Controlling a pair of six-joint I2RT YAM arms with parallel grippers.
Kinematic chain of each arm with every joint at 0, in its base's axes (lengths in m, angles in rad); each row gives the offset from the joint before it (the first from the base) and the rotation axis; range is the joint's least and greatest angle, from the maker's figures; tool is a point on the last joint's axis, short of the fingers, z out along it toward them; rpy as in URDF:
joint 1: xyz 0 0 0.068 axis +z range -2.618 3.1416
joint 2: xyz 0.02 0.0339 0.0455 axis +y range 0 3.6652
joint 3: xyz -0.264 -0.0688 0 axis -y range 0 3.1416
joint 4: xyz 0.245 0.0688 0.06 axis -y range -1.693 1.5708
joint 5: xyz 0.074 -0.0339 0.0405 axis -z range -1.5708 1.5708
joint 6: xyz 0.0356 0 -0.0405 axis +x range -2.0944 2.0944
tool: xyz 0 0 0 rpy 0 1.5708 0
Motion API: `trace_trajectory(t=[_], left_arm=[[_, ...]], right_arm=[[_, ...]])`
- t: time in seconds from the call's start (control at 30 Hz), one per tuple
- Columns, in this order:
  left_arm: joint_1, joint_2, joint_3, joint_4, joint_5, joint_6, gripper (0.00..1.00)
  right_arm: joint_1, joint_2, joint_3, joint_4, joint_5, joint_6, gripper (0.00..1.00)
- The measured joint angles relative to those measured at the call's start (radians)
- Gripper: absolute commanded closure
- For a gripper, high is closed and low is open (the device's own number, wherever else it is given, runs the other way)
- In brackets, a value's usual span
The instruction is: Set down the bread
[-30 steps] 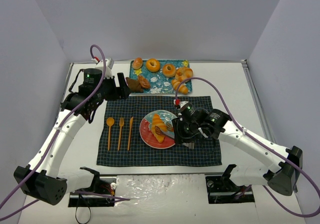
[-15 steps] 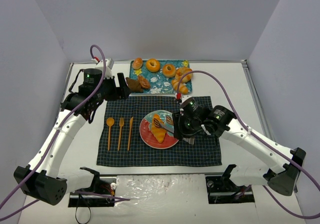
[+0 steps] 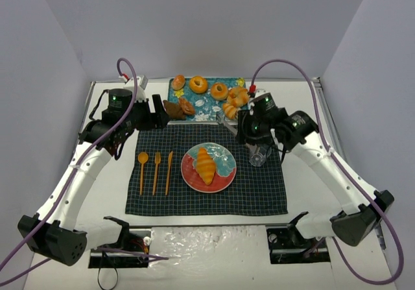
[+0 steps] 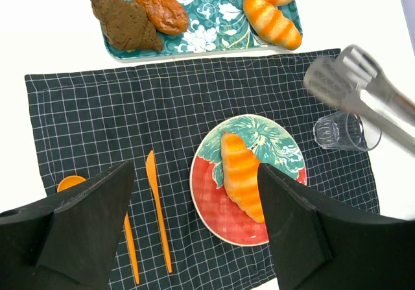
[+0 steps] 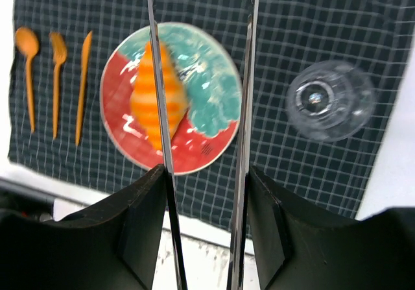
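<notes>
A: Top external view: where's the bread [image 3: 206,165]?

B: Lying on the plate [image 3: 224,156]. My right claw [image 5: 206,185] pinches empty tongs [image 5: 248,76] near the glass [image 5: 331,100], right of the plate; a low swing could topple it.

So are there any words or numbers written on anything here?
None: no words, numbers or signs can be read in any view.
The tray and plate show only leaf and flower patterns, and the cloth only a white grid.
The glass and tongs look plain.
</notes>
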State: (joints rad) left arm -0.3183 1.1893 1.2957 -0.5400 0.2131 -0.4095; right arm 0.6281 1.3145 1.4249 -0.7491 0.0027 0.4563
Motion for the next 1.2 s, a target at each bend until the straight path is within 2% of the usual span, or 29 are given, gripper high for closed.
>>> trace_trajectory(t=[0.23,0.43,0.53,0.8,1.2], left_arm=[[0.000,0.000,0.000,0.000,0.004,0.000,0.27],[0.000,0.000,0.000,0.001,0.008,0.000,0.27],[0.000,0.000,0.000,0.001,0.010,0.000,0.27],[0.000,0.000,0.000,0.004,0.025,-0.004,0.27],[0.000,-0.002,0.019,-0.021,0.022,0.009,0.27]], right_arm=[[-0.188,0.114,0.070,0.065,-0.060,-0.059,0.53],[-0.433,0.234,0.132,0.160,-0.122,-0.065,0.55],[-0.508,0.317,0.195,0.197,-0.110,-0.062,0.55],[-0.550,0.511,0.336,0.268,0.035,-0.071,0.53],[-0.622,0.647,0.264,0.434,0.182,-0.106,0.52]])
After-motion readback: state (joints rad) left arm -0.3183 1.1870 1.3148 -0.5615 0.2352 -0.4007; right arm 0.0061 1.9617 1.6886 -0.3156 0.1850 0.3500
